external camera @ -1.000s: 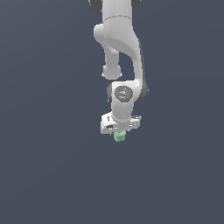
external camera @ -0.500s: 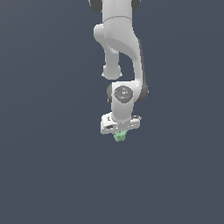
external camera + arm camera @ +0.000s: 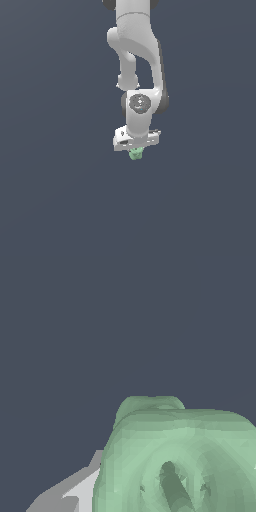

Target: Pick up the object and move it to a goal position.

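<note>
Object [image 3: 135,154] sits directly under the white arm's hand in the exterior view, a small pale green knobby lump, lower part poking out below the pincer [image 3: 136,151]. Wrist view: the green object [image 3: 180,461] fills the lower right of the frame close to the camera, lobed, with a dark hollow in the middle; a grey-white finger [image 3: 75,491] shows just beside it, touching or nearly so. Pincer judged to be pinching the object, since the lump hangs between the fingers right under the hand, but the contact faces themselves are hidden.

Step in hand, as a judgement: carry the object to the goal. No goal marker shows in either view, so its direction cannot be told. To do this well: hold grip force steady, since a lumpy two-lobed shape offers uneven contact and could rotate or slip; move smoothly, avoid sharp wrist turns, keep the hand pointing down.

Surface and room: uniform dark blue-grey background in both views, no edges, shadows or other items visible. Whether the object is clear of the tabletop or resting on it cannot be told; nothing marks a surface line.
</note>
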Tool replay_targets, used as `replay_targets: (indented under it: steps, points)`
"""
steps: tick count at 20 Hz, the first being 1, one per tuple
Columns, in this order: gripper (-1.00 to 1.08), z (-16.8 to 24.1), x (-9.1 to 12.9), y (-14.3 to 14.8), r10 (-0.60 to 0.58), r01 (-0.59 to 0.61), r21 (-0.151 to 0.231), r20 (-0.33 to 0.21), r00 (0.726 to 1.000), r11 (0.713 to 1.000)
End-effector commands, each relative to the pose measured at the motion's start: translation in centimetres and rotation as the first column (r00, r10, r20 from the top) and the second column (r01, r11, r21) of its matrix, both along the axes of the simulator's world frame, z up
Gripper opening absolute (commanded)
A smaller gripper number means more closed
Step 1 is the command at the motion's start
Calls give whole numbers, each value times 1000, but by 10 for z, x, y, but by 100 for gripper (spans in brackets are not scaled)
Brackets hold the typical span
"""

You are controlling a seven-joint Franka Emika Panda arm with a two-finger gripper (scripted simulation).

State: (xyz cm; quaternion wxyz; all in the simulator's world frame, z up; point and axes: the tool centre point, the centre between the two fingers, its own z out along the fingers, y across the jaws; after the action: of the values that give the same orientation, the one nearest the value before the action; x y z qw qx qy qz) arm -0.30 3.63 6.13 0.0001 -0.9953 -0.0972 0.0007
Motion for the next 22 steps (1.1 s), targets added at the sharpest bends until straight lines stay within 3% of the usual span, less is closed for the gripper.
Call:
replay_targets:
  steps: [1, 10, 22]
  points:
    - [-100, 11, -2, -4, 0, 0, 0, 1, 1000, 1000]
    - [-100, 79, -14, -28, 0, 0, 0, 1, 1000, 1000]
    - [-100, 216, -38, -77, 0, 0, 2, 2, 1000, 1000]
